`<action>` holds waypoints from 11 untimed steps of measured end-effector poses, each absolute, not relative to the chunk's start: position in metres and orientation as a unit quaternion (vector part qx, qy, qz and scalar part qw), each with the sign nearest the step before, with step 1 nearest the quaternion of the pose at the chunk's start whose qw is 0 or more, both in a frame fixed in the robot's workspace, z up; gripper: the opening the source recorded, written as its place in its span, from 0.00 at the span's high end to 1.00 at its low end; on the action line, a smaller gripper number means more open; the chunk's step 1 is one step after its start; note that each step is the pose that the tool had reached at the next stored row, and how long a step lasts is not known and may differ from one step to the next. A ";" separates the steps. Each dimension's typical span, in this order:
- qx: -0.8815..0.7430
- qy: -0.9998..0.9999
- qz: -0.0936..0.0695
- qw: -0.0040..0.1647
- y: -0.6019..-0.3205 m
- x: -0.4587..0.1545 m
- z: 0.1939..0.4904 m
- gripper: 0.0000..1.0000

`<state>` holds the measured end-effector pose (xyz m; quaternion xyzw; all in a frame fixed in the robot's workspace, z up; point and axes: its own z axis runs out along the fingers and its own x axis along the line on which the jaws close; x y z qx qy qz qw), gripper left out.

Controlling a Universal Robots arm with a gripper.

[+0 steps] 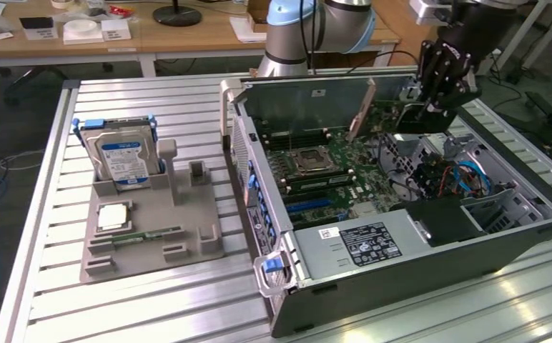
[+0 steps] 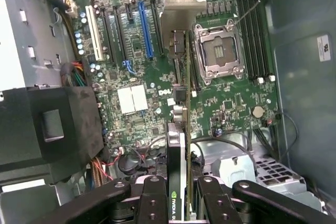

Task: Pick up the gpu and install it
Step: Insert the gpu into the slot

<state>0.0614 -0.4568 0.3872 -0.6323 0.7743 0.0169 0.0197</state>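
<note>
My gripper [image 1: 438, 106] is clamped on the gpu [image 2: 177, 150]. Its 2 black fingers [image 2: 154, 200] are closed part-way against the card's faces, one on each side, and hold it edge-on by its upper edge. From the wrist view I see the card running away from the fingers over the green motherboard [image 2: 231, 103], with its silvery end bracket [image 2: 178, 3] at the far end. It lies between the row of expansion slots, among them 1 blue slot [image 2: 144, 30] and 1 white slot [image 2: 93, 32], and the open CPU socket [image 2: 216, 51]. I cannot tell whether its lower edge touches the board. In the exterior view the arm reaches down into the open computer case [image 1: 505, 243], which lies on its side on the ribbed metal table [image 1: 142, 307], and the gripper hangs over the case's far end. Well apart, toward the exterior view's left, a grey holder [image 1: 161, 243] carries a hard drive [image 1: 124, 161] standing upright with its blue-and-white label outward. A narrow green memory stick [image 1: 147, 234] stands on its long edge in the holder's front row.
</note>
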 end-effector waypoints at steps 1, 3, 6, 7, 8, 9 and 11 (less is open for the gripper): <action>-0.635 0.772 0.018 0.020 -0.457 0.061 0.386 0.73; -0.640 0.768 0.019 0.021 -0.457 0.061 0.386 0.73; -0.647 0.762 0.019 0.021 -0.456 0.060 0.384 0.73; -0.650 0.760 0.020 0.021 -0.456 0.060 0.384 0.73; -0.652 0.758 0.021 0.022 -0.455 0.059 0.383 0.73; -0.654 0.756 0.021 0.022 -0.455 0.059 0.383 0.73; -0.658 0.752 0.021 0.022 -0.455 0.058 0.382 0.73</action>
